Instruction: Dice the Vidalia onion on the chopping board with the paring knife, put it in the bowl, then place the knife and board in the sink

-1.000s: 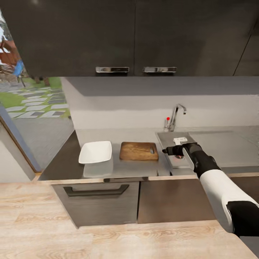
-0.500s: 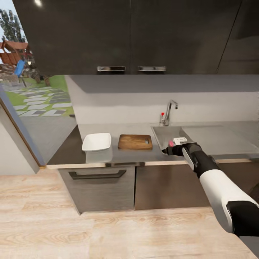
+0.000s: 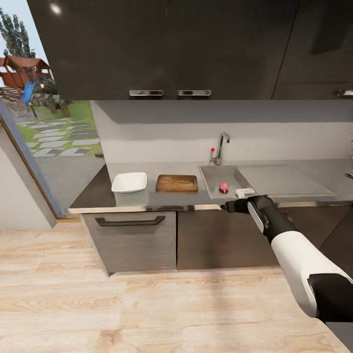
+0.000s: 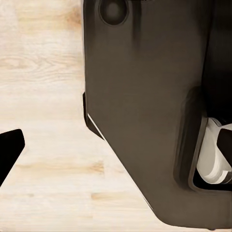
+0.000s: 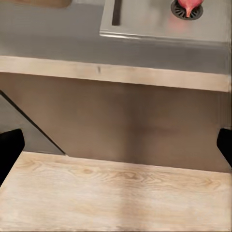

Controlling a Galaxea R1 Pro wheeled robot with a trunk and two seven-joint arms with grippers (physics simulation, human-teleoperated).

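Note:
The pinkish onion [image 3: 224,187] lies in the grey sink [image 3: 212,172], on the round drain, as the right wrist view confirms for the onion [image 5: 187,7]. The brown chopping board [image 3: 177,183] and the white bowl [image 3: 129,182] sit side by side on the countertop [image 3: 93,196], left of the sink. The paring knife cannot be made out. My right gripper [image 3: 226,207] hangs open and empty in front of the counter's edge, below the sink; its fingertips [image 5: 9,151] stand far apart. My left gripper [image 4: 116,154] hangs over the floor beside my dark body, one fingertip [image 4: 9,151] wide out.
A chrome tap [image 3: 220,147] with a red knob stands behind the sink, with a drainboard [image 3: 279,179] to its right. Dark wall cabinets [image 3: 166,49] hang above. A drawer front with a handle [image 3: 130,221] is under the bowl. Wooden floor [image 3: 122,304] stretches between me and the counter.
The camera has backed away from the counter, so everything looks smaller and farther. The onion has come into sight in the sink. The right arm keeps its pose in the picture.

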